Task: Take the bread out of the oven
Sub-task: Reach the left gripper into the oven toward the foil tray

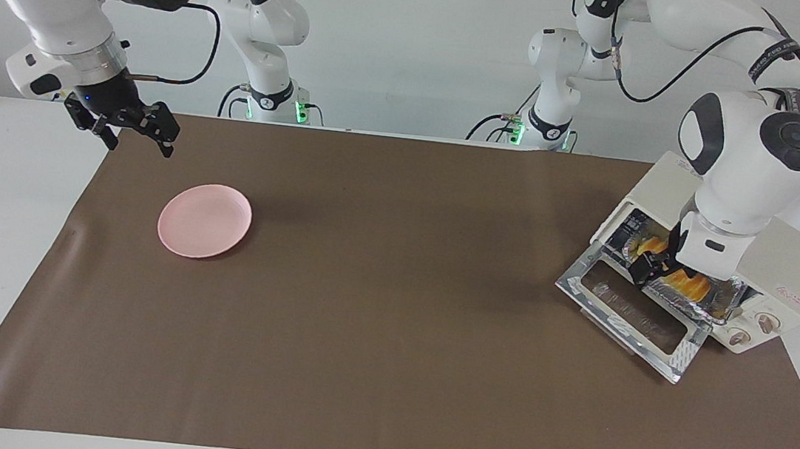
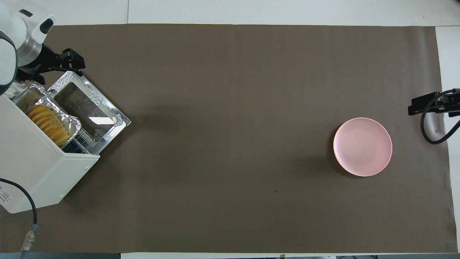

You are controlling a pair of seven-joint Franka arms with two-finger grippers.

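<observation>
The cream-white oven [image 1: 790, 265] stands at the left arm's end of the table, its glass door [image 1: 629, 308] dropped open. A crinkled foil tray [image 1: 727, 297] sticks partly out of it and holds the golden ridged bread [image 1: 691, 286]. My left gripper [image 1: 646, 271] hangs low over the tray's edge and the door hinge, in front of the bread. In the overhead view the bread [image 2: 46, 122] lies in the tray [image 2: 70, 122], at the oven's [image 2: 36, 169] mouth, with the left gripper [image 2: 73, 61] over the door's [image 2: 90, 108] end. My right gripper [image 1: 139, 141] is open and empty, waiting in the air.
A round pink plate [image 1: 205, 220] sits empty on the brown mat toward the right arm's end, also seen in the overhead view [image 2: 362, 146]. The right gripper [image 2: 413, 107] hovers over the mat's edge beside it. A cable runs from the oven off the table.
</observation>
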